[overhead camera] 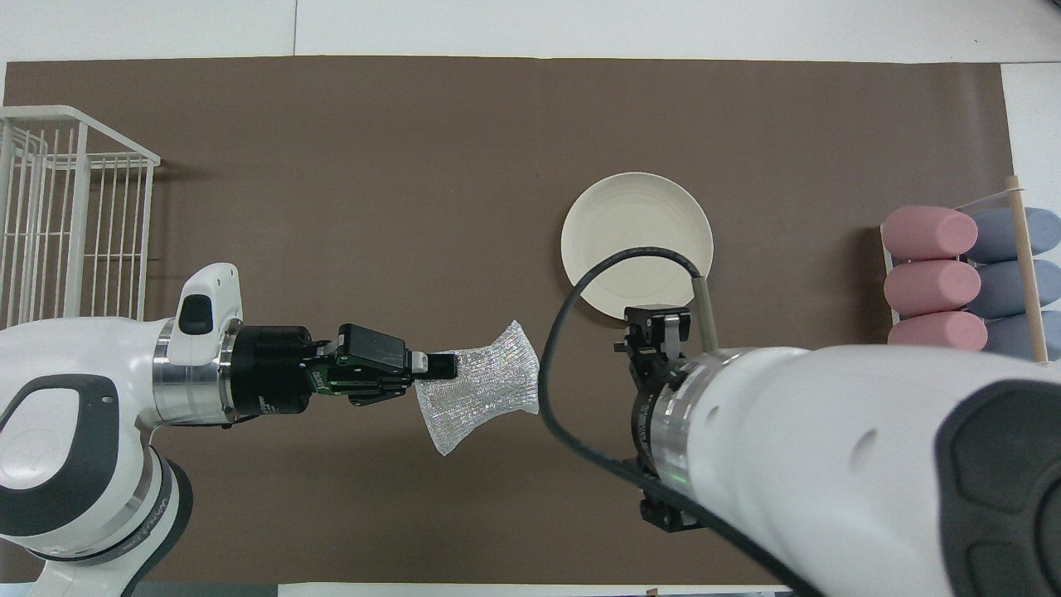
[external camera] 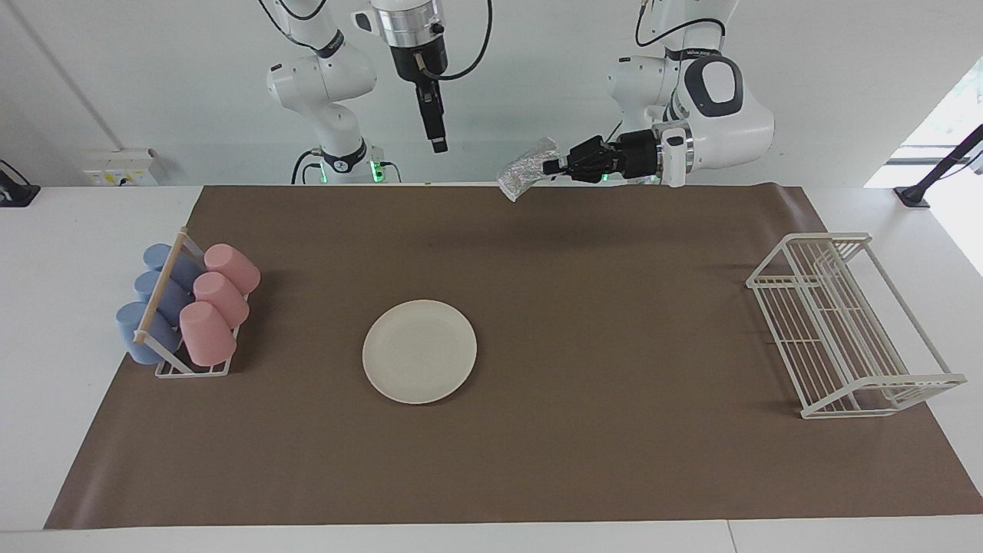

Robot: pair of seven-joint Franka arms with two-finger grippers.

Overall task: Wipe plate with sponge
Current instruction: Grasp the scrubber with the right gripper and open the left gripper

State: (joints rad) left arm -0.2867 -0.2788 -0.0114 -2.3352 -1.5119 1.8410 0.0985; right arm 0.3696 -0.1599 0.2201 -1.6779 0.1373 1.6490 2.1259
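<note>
Silvery and wrinkled, the sponge (external camera: 524,169) (overhead camera: 481,398) hangs in the air, pinched at one end by the left gripper (external camera: 550,164) (overhead camera: 439,367), whose fingertips are clamped together on it. The left arm reaches in level from its base, and the sponge is raised over the brown mat (external camera: 537,461) (overhead camera: 373,166) close to the mat's edge at the robots' end, about midway along that edge; it touches nothing but the fingers.

Cream-white, the plate (external camera: 419,351) (overhead camera: 637,232) lies flat on the mat, toward the right arm's end of the table and about halfway between the mat's two long edges. It is well apart from the sponge.

Raised high, the right gripper (external camera: 438,142) points down over the mat's edge at the robots' end, well apart from the plate. Seen from above, the right arm covers part of the plate's rim, but the facing view shows the gripper far above the tabletop. Its jaws stand apart and hold nothing.

At the mat's end by the right arm stands a small rack (external camera: 188,369) (overhead camera: 1015,215) with pink cups (external camera: 221,303) (overhead camera: 930,288) and blue cups (external camera: 153,303) (overhead camera: 1007,286) lying on their sides. At the mat's end by the left arm stands a white wire rack (external camera: 845,326) (overhead camera: 75,215).
</note>
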